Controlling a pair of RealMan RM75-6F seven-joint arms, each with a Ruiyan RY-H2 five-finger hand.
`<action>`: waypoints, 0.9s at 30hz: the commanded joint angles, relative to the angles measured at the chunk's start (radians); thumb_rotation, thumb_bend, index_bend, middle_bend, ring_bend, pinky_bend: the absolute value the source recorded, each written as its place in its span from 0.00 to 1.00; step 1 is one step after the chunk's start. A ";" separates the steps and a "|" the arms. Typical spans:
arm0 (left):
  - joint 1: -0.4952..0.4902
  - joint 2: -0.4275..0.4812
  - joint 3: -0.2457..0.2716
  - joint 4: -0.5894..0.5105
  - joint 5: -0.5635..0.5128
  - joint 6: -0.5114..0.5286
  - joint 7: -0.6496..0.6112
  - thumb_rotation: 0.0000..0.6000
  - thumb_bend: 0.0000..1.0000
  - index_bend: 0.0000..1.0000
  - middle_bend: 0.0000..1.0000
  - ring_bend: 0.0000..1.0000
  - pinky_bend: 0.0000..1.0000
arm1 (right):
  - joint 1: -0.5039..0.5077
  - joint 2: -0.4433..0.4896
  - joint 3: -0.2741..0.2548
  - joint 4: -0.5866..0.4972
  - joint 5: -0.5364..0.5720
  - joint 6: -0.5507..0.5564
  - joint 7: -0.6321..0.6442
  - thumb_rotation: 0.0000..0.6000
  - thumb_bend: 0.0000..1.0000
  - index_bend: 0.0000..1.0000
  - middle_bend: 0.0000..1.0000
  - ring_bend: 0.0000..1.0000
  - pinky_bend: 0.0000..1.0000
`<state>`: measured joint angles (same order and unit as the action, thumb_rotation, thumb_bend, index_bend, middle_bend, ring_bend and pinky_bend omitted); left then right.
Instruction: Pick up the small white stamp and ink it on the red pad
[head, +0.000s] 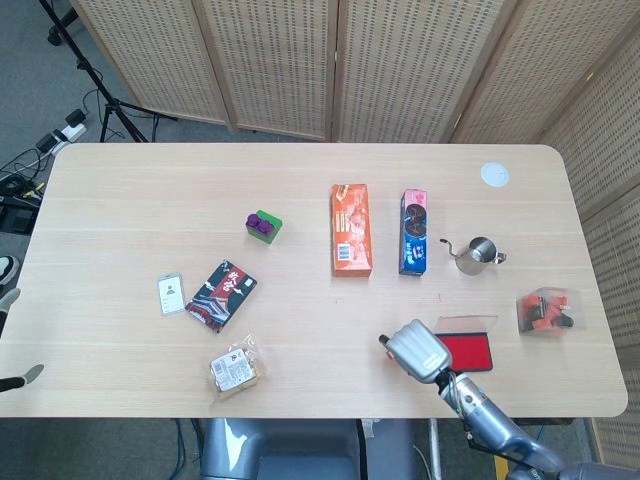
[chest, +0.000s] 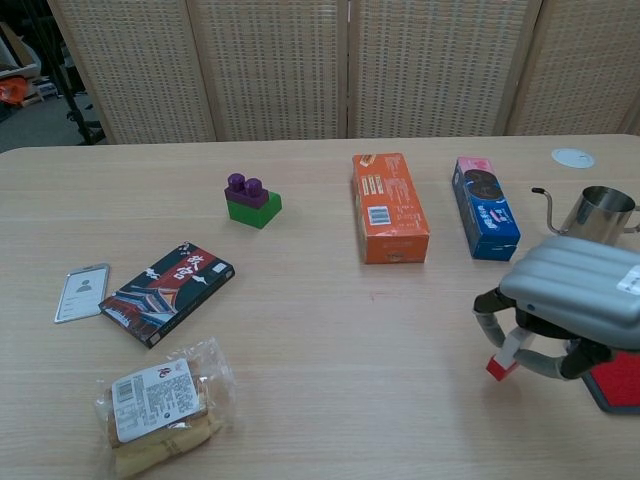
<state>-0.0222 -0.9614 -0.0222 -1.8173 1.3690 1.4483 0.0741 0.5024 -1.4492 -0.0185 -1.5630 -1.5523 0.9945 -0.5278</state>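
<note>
The right hand (chest: 560, 310) hangs over the table's near right part, fingers curled down around the stamp (chest: 503, 355). The stamp is pinched at its white body, red face lowest and clear of the tabletop. The pad (head: 465, 351) lies open just to the hand's right, largely hidden behind the hand in the chest view.

Whether the stamp face carries ink cannot be confirmed at this resolution, though it shows red.

Judgement: keep the pinch firm and the stamp near upright. Any press on the pad should come straight down, face flat, centred within the pad's border.

The left hand (head: 10, 300) shows only partly at the frame edge; it is open and empty.
</note>
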 joint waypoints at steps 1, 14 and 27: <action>0.001 0.000 0.000 0.000 0.000 0.001 -0.002 1.00 0.00 0.00 0.00 0.00 0.00 | -0.002 -0.012 -0.008 0.015 0.002 -0.001 -0.008 1.00 0.52 0.55 0.92 0.98 1.00; -0.004 -0.005 0.001 0.001 -0.004 -0.008 0.009 1.00 0.00 0.00 0.00 0.00 0.00 | -0.003 -0.030 -0.023 0.047 -0.001 0.009 0.011 1.00 0.49 0.55 0.92 0.98 1.00; -0.005 -0.004 0.004 -0.001 -0.001 -0.014 0.011 1.00 0.00 0.00 0.00 0.00 0.00 | -0.009 -0.040 -0.031 0.065 0.005 0.018 0.023 1.00 0.45 0.55 0.92 0.98 1.00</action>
<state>-0.0277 -0.9654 -0.0185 -1.8181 1.3679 1.4347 0.0852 0.4938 -1.4889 -0.0489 -1.4981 -1.5476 1.0122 -0.5050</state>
